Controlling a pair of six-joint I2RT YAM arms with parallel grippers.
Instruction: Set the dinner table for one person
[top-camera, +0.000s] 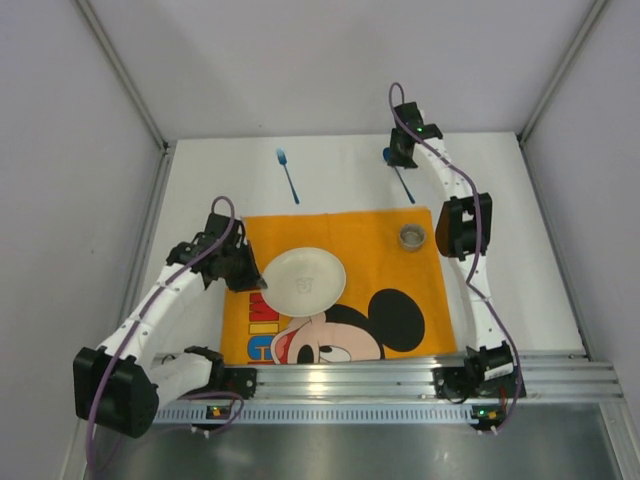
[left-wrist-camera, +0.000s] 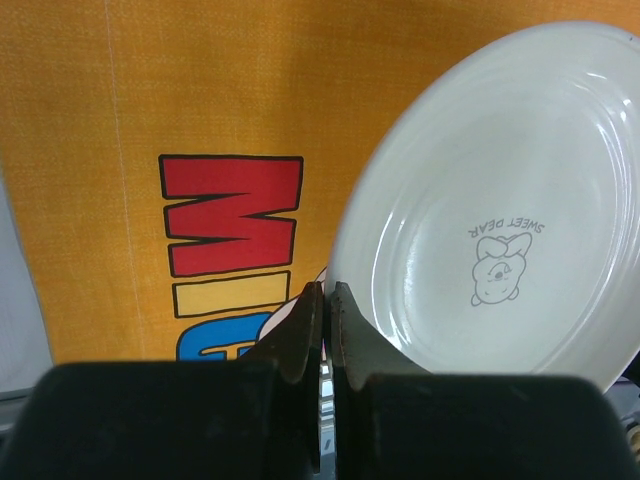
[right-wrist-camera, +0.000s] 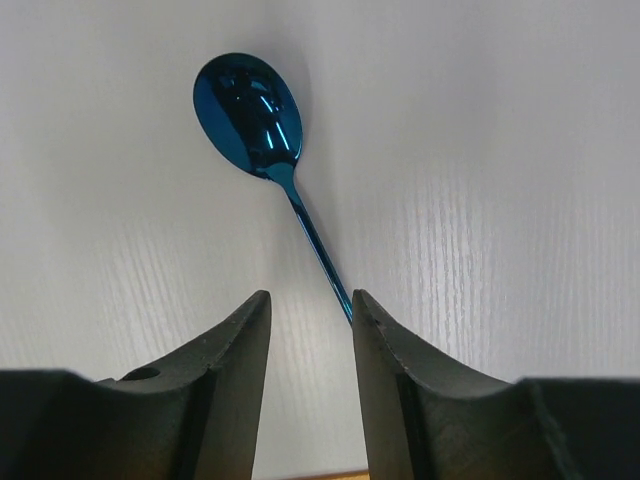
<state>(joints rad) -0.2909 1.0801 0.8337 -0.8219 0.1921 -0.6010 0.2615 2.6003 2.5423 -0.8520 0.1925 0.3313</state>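
Observation:
A white plate (top-camera: 306, 278) sits over the orange Mickey Mouse mat (top-camera: 385, 255) on the white dinner table (top-camera: 340, 165). My left gripper (top-camera: 252, 268) is at the plate's left edge. In the left wrist view the jaws (left-wrist-camera: 326, 290) are shut on the rim of the plate (left-wrist-camera: 500, 200), which looks tilted. A blue spoon (top-camera: 405, 185) lies on the table behind the mat. My right gripper (top-camera: 401, 155) is over it, open. In the right wrist view (right-wrist-camera: 310, 300) the spoon (right-wrist-camera: 248, 110) has its handle running down against the right finger.
A blue fork (top-camera: 288, 175) lies on the table at the back, left of the spoon. A small metal cup (top-camera: 412, 237) stands on the mat's back right corner. The ribbed aluminium rail (top-camera: 400, 380) runs along the near edge. Grey walls close in the sides.

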